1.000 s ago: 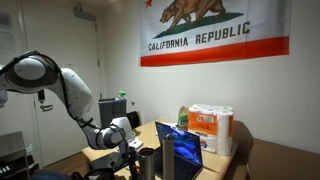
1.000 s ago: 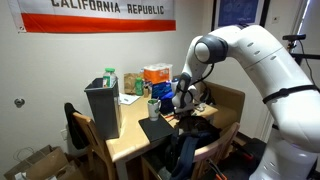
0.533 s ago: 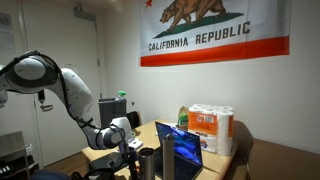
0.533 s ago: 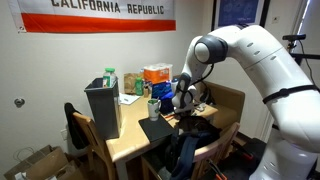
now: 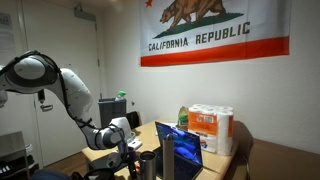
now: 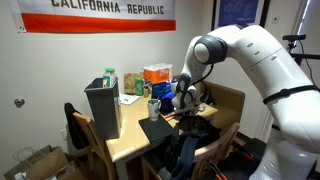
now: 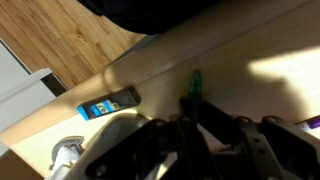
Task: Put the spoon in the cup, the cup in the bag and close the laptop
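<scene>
Gripper has closed most of the way; arm holds same pose. Gripper [image 5: 126, 152] low over table [image 6: 133, 138], jaws nearly shut, likely on something. Green-tipped spoon [image 7: 195, 80], seemingly, at its 12 o'clock. Cup [image 5: 147, 164] at 7 o'clock of laptop [image 5: 185, 143], outside bag [image 6: 103, 108]. Laptop open. All three steps left.

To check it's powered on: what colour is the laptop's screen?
The laptop screen glows bright blue, best seen in an exterior view.

Office/lab rm, Calif. flag [image 5: 213, 30] on wall, wood desk [image 6: 128, 143], chair [image 6: 80, 127], paper towels [image 5: 211, 128]
</scene>
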Robot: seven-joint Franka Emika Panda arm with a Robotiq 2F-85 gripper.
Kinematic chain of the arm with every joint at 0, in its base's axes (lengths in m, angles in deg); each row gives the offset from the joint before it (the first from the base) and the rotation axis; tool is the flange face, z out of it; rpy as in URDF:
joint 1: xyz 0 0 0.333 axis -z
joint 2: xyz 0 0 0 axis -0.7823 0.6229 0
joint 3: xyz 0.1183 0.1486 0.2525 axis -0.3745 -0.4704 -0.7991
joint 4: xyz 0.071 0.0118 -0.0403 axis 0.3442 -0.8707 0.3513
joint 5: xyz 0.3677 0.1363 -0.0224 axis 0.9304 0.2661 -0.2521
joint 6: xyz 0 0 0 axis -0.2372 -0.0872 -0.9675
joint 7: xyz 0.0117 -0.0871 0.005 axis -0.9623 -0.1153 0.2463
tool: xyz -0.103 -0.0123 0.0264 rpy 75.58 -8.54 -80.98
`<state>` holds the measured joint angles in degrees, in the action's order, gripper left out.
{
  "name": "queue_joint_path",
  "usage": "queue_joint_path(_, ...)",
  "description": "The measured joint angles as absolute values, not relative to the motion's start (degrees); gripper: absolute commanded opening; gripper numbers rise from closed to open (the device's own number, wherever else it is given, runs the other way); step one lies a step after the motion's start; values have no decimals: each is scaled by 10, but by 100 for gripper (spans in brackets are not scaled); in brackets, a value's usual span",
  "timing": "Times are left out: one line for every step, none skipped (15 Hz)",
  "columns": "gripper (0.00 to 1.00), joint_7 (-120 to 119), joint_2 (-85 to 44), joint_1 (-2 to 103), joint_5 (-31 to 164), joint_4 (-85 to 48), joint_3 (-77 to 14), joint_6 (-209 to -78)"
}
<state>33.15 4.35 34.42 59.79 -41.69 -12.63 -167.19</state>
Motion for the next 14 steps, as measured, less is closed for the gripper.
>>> queue_joint_path(8,331,41,344,598,-419,-128,-1670)
queue_joint_path(8,330,38,344,598,-422,-132,-1667)
queue_joint_path(8,330,32,343,598,-425,-137,-1663)
queue_joint_path(8,329,24,343,598,-429,-144,-1657)
queue_joint_path(8,327,12,342,598,-434,-152,-1649)
queue_joint_path(8,321,-3,342,598,-440,-161,-1639)
queue_joint_path(9,315,-22,343,598,-446,-171,-1624)
queue_joint_path(9,306,-46,343,598,-452,-181,-1602)
queue_joint_path(9,295,-74,344,598,-459,-192,-1574)
queue_joint_path(9,284,-104,347,598,-465,-202,-1540)
queue_joint_path(9,271,-136,351,599,-468,-214,-1499)
queue_joint_path(9,256,-168,358,599,-470,-227,-1455)
queue_joint_path(9,238,-201,367,601,-470,-241,-1408)
queue_joint_path(9,214,-232,371,613,-469,-248,-1360)
